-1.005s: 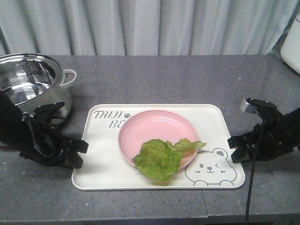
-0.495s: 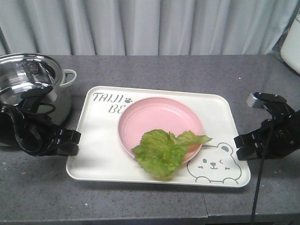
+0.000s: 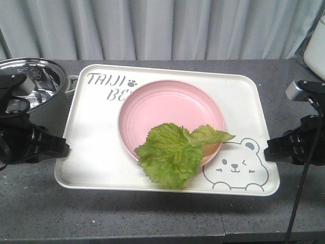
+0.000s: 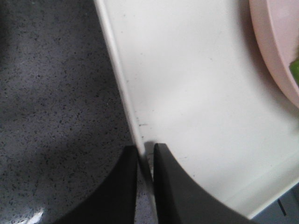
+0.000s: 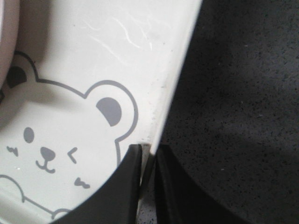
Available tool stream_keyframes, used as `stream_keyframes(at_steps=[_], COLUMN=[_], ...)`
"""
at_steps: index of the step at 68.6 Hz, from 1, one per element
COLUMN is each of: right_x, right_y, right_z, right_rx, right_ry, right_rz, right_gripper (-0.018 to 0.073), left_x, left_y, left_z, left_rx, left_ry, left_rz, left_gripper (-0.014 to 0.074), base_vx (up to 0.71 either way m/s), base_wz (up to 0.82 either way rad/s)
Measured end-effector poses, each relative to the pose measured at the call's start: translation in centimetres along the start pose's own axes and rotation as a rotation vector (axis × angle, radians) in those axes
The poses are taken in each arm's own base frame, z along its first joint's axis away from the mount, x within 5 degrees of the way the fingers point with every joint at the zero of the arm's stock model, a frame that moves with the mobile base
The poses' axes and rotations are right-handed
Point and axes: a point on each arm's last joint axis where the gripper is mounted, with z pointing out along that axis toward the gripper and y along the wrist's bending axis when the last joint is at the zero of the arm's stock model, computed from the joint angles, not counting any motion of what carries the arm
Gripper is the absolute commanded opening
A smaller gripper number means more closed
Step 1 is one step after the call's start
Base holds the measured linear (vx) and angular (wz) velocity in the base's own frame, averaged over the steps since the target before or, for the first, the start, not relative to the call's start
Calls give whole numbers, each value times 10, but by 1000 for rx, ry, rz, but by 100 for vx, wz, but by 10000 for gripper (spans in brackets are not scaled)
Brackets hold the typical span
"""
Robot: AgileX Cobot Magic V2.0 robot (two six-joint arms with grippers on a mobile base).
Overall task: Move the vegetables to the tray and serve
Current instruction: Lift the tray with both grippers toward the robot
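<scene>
nearest the front view, the grey speckled counter (image 3: 152,218) is running across, and a shadow is lying on it under the near edge of the tray (image 3: 96,157), which is being held off the surface between the two arms. the lettuce leaf (image 3: 170,158) is lying half on the pink plate (image 3: 167,107), its frilly front part spilling over the plate's near rim onto the tray, just left of the winking bear drawing (image 3: 236,166). the left gripper (image 4: 145,156) is pinching the tray's left rim, its dark fingers pressed together on the thin edge, one on either side. the right gripper (image 5: 148,150) is clamping the right rim the same way, close beside the bear's ear. the plate is sitting near the middle of the tray. farther back, the grey "taiji" lettering (image 3: 106,80) is showing at the tray's far left corner. a steel pot (image 3: 30,84) is standing at the left, just behind that corner, and a pale curtain (image 3: 167,28) is hanging along the back.
</scene>
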Motion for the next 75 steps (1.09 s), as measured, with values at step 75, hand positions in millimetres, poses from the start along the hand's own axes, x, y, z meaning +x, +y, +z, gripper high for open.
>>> stream_keyframes(at_steps=[75], right_x=[29], right_y=[12], right_z=[-10], right_rx=[-13], right_ry=[-17], right_rz=[1], right_gripper=[-6], left_x=[37], left_y=[-3], left_z=[-7], left_rx=[7], left_ry=[47], left_rz=[-45], left_gripper=[-7], base_vx=[0], base_wz=[0])
